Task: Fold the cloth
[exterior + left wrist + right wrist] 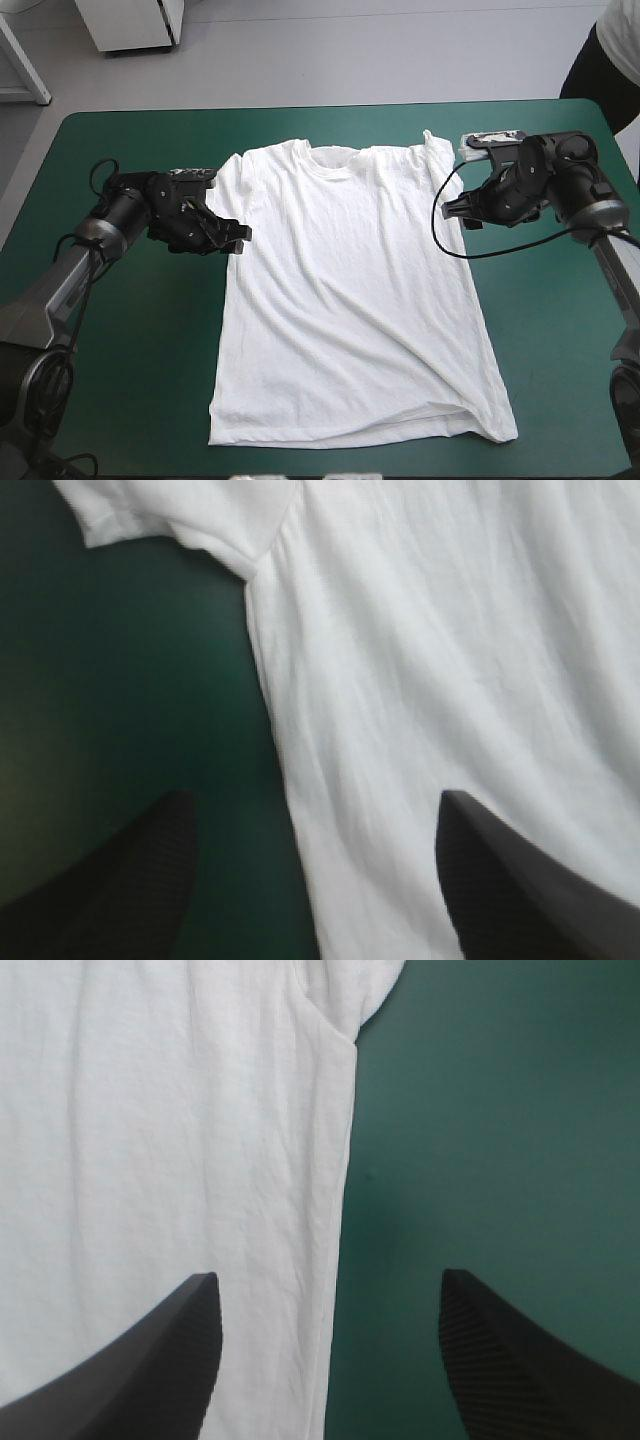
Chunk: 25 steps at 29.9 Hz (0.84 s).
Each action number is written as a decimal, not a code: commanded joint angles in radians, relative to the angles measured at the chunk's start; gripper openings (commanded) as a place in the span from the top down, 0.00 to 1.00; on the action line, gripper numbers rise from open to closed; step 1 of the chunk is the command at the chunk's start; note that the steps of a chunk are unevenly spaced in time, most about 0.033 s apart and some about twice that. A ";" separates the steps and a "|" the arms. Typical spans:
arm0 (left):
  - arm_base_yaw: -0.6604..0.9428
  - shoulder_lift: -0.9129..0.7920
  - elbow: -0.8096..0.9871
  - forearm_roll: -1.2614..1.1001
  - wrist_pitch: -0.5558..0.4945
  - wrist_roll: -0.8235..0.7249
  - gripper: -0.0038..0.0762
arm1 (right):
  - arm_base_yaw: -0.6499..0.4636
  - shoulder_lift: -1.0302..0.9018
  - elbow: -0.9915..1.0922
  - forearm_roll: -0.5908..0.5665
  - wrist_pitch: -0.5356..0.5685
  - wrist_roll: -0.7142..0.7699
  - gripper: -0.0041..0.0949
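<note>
Astride the T-shirt's [350,300] side edges, left claw [315,798] and right claw [328,1278] gape.

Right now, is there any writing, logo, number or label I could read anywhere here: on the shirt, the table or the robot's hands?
None can be read in any view.
The T-shirt lies spread flat and plain white, with no print and no legible tag.
The teal-green cover carries no marking.
The left gripper and right gripper are plain black, with no lettering.
</note>
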 commanded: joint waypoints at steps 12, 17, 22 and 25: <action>-0.069 0.152 -0.033 0.091 -0.090 -0.114 0.42 | -0.001 0.062 -0.054 -0.030 -0.086 -0.040 0.35; -0.069 0.188 -0.033 0.088 -0.087 -0.107 0.64 | -0.001 0.119 -0.054 -0.030 -0.115 -0.041 0.35; -0.069 0.218 -0.033 0.081 -0.095 -0.086 0.91 | -0.001 0.182 -0.054 -0.017 -0.115 -0.043 0.35; -0.069 0.225 -0.033 0.080 -0.096 -0.079 0.96 | -0.001 0.213 -0.054 0.019 -0.123 -0.050 0.35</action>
